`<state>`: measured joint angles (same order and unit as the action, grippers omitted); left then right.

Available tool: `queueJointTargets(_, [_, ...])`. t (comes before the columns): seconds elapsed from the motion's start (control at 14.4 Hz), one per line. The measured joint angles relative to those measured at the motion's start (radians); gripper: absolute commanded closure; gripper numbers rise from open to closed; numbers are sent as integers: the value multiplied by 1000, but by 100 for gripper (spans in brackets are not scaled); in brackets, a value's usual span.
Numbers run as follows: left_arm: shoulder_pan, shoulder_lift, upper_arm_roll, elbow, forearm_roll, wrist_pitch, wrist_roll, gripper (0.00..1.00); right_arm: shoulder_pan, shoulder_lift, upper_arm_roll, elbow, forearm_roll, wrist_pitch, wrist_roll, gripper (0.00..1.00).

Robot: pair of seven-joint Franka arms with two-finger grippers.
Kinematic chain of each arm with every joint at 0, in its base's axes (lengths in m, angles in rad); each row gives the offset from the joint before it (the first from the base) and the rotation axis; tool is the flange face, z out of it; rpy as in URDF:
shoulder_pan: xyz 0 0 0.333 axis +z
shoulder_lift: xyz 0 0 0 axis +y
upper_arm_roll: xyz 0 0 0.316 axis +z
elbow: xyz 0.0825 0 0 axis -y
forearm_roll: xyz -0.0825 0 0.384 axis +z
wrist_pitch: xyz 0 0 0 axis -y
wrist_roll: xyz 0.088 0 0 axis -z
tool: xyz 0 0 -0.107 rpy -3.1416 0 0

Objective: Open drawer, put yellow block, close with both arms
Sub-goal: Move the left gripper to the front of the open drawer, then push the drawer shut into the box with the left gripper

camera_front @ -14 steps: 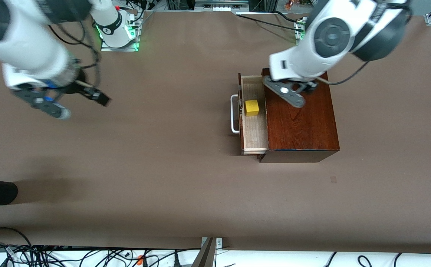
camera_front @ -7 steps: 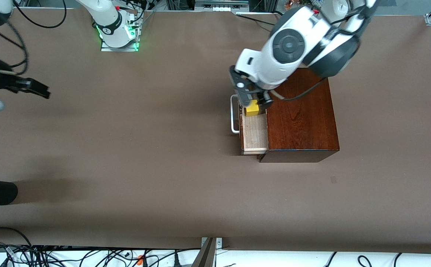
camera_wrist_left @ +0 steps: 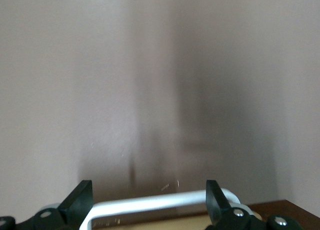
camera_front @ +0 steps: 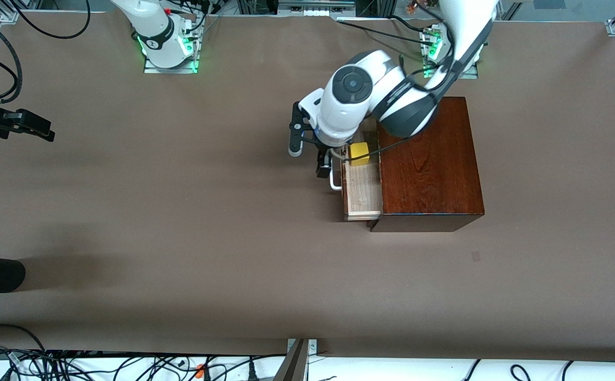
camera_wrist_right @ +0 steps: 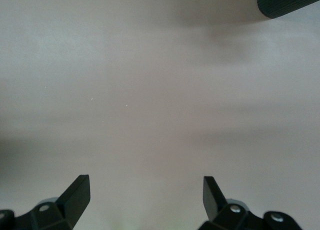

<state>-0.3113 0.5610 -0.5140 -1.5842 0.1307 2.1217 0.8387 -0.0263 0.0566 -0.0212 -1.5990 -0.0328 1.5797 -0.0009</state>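
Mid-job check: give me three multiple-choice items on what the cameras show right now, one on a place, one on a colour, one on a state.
1. Where is the yellow block?
A. in the open drawer
B. on top of the wooden box
C. on the bare table

2. What colour is the drawer's handle?
A. black
B. white
C. yellow

3. How does the left gripper stand?
A. shut on the block
B. shut on nothing
C. open, at the handle

Answers: 1 A, it lies on the pale tray. 2 B, a white bar. 3 C, its fingers stand apart at the bar.
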Motion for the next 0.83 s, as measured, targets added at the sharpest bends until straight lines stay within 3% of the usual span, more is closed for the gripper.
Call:
queueJointTargets(0.35, [-26,43,1,-31,131,5,8,0,0,-2,10,3,0,0,4,0])
queueJointTargets(0.83, [-37,56,-5,-51,198,12,3,0,0,-4,20,5,0,0,4,0])
